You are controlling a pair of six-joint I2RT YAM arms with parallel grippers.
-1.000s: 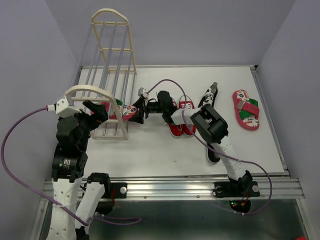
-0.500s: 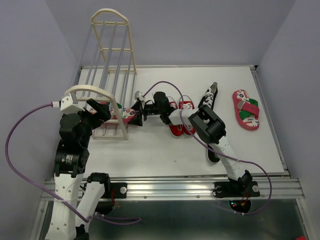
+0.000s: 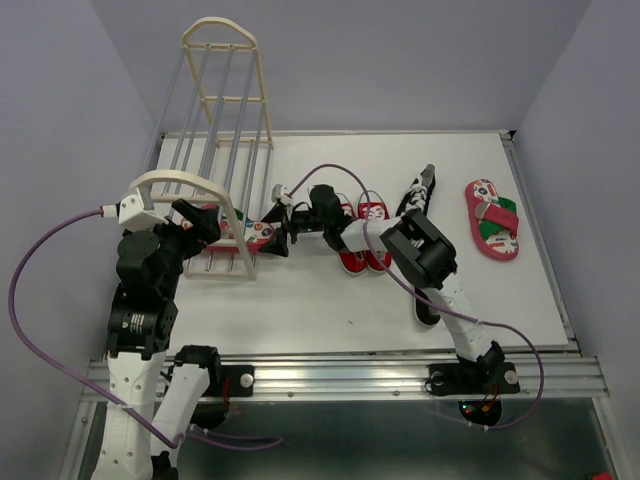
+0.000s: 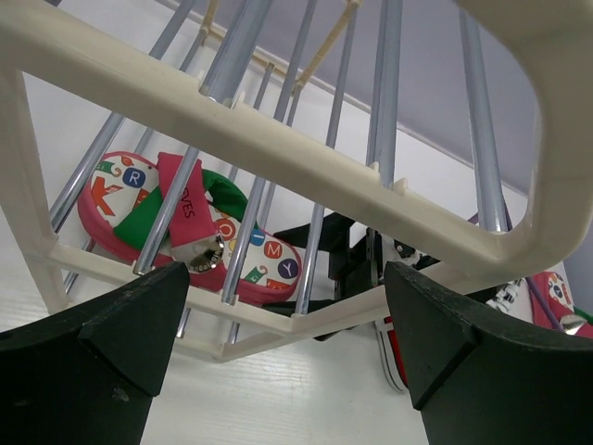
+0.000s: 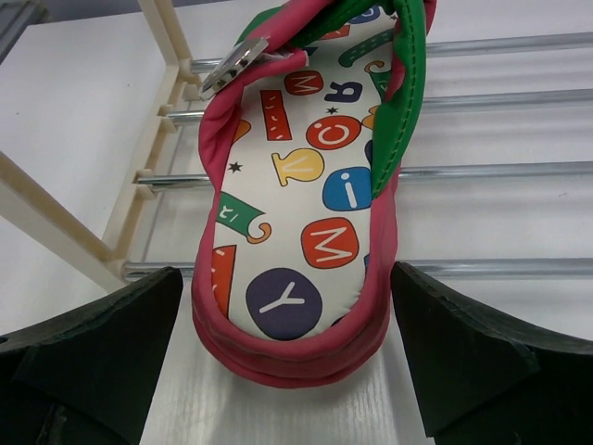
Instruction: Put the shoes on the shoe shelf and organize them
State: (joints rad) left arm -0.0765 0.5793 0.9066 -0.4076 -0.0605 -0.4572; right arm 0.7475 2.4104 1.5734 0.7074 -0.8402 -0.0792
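Note:
One red-pink flip-flop [image 3: 240, 229] with green straps lies on the lowest rails of the cream shoe shelf [image 3: 222, 110]. My right gripper [image 3: 284, 227] is open, its fingers standing apart on either side of the heel; in the right wrist view the flip-flop [image 5: 306, 213] lies just ahead of the gripper [image 5: 292, 366]. My left gripper [image 3: 200, 226] is open and empty at the shelf's near arch, and in its view [image 4: 278, 371] it faces the flip-flop [image 4: 190, 227] through the rails. The red sneakers [image 3: 364, 236] and the second flip-flop [image 3: 492, 218] are on the table.
One black sneaker [image 3: 417, 194] lies on its side behind the right arm, and another [image 3: 426, 307] shows partly under that arm. The shelf's near arch [image 4: 306, 167] crosses right in front of my left gripper. The right arm's purple cable [image 3: 335, 170] loops above the sneakers.
My right gripper has opened slightly wider, and the flip-flop is still on the shelf rails. My left arm has shifted a little beside the near arch.

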